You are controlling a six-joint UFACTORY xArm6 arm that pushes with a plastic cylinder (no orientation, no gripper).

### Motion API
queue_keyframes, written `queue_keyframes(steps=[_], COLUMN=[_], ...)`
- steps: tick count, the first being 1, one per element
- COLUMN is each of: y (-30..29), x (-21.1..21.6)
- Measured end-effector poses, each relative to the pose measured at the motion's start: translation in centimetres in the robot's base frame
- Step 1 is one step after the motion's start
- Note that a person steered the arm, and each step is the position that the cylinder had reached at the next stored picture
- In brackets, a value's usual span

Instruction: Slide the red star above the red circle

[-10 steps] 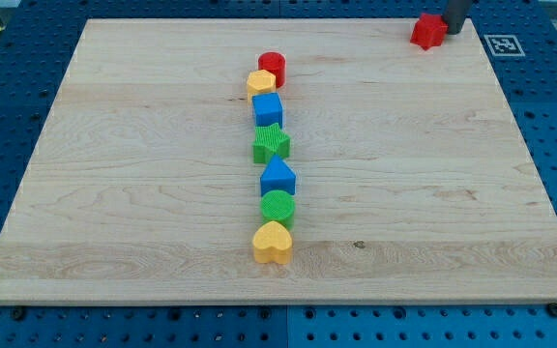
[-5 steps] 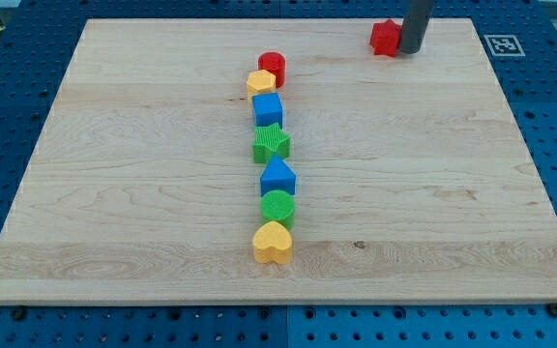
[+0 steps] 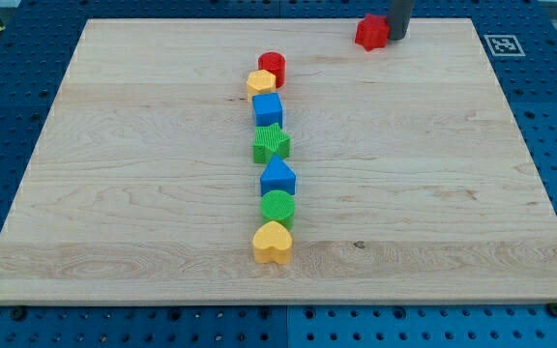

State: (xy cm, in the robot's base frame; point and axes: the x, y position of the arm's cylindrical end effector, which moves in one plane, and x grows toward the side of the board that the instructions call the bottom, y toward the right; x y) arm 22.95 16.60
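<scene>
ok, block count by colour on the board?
Red: 2 – star, circle
Yellow: 2 – top one, heart
Blue: 2 – cube, lower one
Green: 2 – star, circle
Total: 8
My tip is against the red star's right side.

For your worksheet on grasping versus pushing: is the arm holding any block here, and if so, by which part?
Nothing is held. My tip only presses against the view's-right side of the red star, near the board's top edge.
</scene>
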Motion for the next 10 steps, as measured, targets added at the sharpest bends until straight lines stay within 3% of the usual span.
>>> queue_keyframes(steps=[7, 10], y=[-15.3, -13.7], x=[0.0, -3.6])
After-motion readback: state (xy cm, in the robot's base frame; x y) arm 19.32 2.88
